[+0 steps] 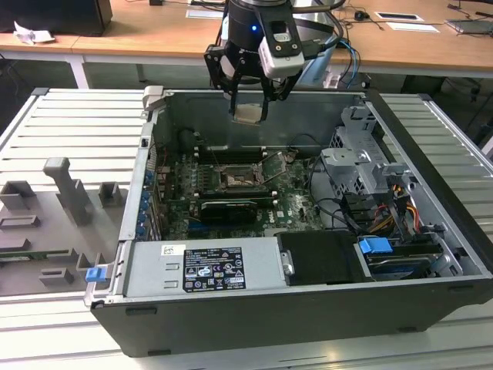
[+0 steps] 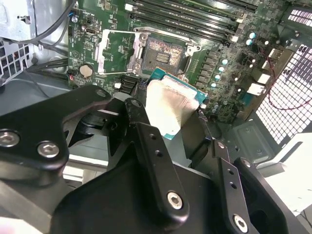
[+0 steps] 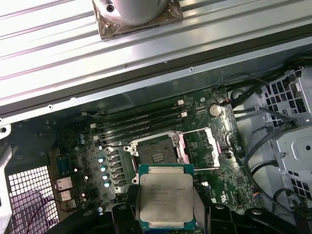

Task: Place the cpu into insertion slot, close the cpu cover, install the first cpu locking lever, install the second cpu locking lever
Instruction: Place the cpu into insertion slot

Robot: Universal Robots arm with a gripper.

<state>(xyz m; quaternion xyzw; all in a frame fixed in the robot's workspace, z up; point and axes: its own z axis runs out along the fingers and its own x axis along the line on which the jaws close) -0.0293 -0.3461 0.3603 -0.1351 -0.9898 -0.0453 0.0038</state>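
Careful: your black two-fingered gripper [image 1: 249, 106] has its jaws clamped on the edges of the small, flat, square cpu [image 3: 165, 197], pale brushed metal on a green rim. It hangs well above the square dark insertion slot [image 3: 155, 153] in the green circuit board. The slot's contact field looks fine and delicate, so a tilted or rotated descent could bend it, and the smooth chip might slip in the grip. The thin silvery hinged cpu cover [image 3: 200, 151] stands open just beside the slot, a likely snag.
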